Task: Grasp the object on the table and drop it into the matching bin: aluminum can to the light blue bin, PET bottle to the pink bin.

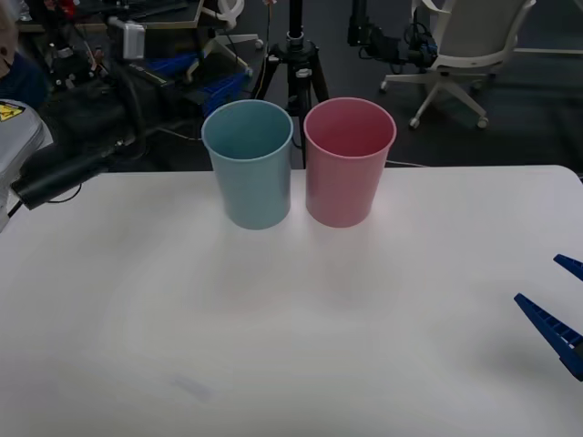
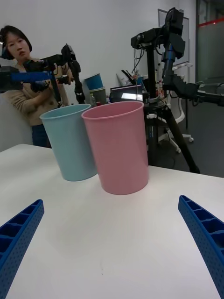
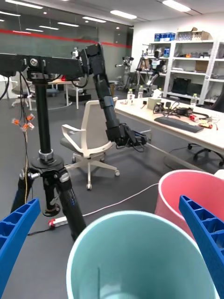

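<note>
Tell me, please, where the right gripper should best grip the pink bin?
Probably the rim on its right side, from above: the pink bin stands upright and open-topped, its body looks wide for the open right gripper, and the light blue bin crowds its left.

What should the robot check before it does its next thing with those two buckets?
1. Light blue bin upright, mouth open: ok.
2. Pink bin upright beside it, on the robot's right of the blue one: ok.
3. Left gripper open: ok. It sits above the light blue bin's rim, holding nothing.
4. Right gripper open: ok. It is well above the table on the robot's right, short of the bins and facing them.
5. A can or bottle on the table to pick up: not ok, none lies on the white top.
6. Whether the can is already in the blue bin: cannot tell, its bottom is hidden.
</note>
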